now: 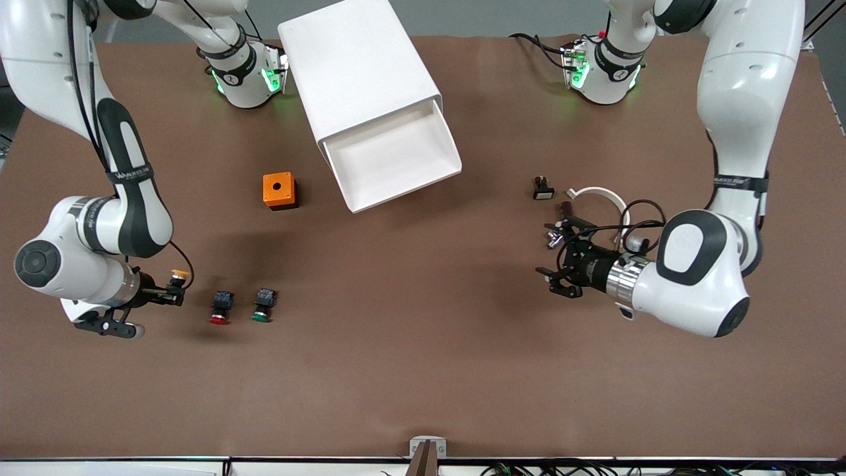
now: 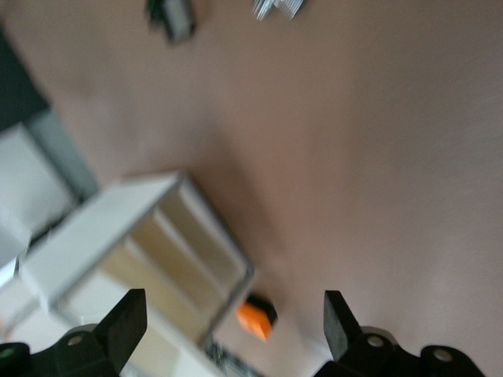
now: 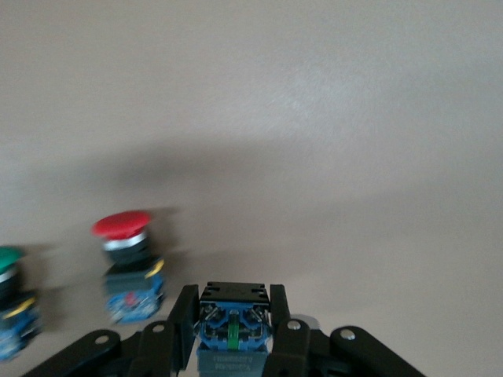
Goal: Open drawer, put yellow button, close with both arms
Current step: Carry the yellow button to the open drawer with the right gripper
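Reaching low near the table's edge at the right arm's end, the right gripper pinches the yellow button, its cap hidden in the right wrist view. Over bare table, the left gripper hangs with fingers spread wide. At the table's base-side edge, the drawer stands open.

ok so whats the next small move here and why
Probably lift the right gripper and carry it over the drawer. Its fingers are shut on the yellow button, near the red button and green button, and the drawer already stands pulled out of the cabinet. The left gripper waits open over bare table.
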Motion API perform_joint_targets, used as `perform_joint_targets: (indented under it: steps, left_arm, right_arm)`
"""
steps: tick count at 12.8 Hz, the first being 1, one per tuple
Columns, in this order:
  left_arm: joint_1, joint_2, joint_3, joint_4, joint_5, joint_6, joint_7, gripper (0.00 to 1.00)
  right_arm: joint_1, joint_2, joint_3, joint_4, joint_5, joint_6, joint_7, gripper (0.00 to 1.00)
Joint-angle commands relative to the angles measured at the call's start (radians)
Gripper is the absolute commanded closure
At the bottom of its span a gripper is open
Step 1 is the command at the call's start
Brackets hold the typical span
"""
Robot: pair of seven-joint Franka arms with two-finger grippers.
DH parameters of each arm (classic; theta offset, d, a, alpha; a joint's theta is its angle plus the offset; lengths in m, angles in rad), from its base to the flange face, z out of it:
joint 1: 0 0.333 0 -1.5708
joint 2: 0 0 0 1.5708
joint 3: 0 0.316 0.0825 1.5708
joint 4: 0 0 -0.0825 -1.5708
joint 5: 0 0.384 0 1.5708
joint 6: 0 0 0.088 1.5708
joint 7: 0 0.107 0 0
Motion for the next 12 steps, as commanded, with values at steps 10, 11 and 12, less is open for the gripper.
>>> perform_joint_targets:
  steps: [10, 11, 12]
  left_arm:
    - [-0.156, -0.150, -0.029, -0.019, 0.610, 0.009, 0.411, 0.01]
    - [-0.193, -0.150, -0.028, -0.019, 0.623, 0.009, 0.416, 0.01]
    - [-0.207, -0.150, -0.029, -0.019, 0.623, 0.012, 0.417, 0.01]
  right_arm:
    - [0.368, -0.306, 0.003, 0.053, 0.007, -0.430, 0.854, 0.98]
    - [0.407, -0.306, 0.003, 0.078, 0.007, -0.450, 0.931, 0.98]
    - [0.439, -0.306, 0.003, 0.102, 0.010, -0.473, 0.993, 0.98]
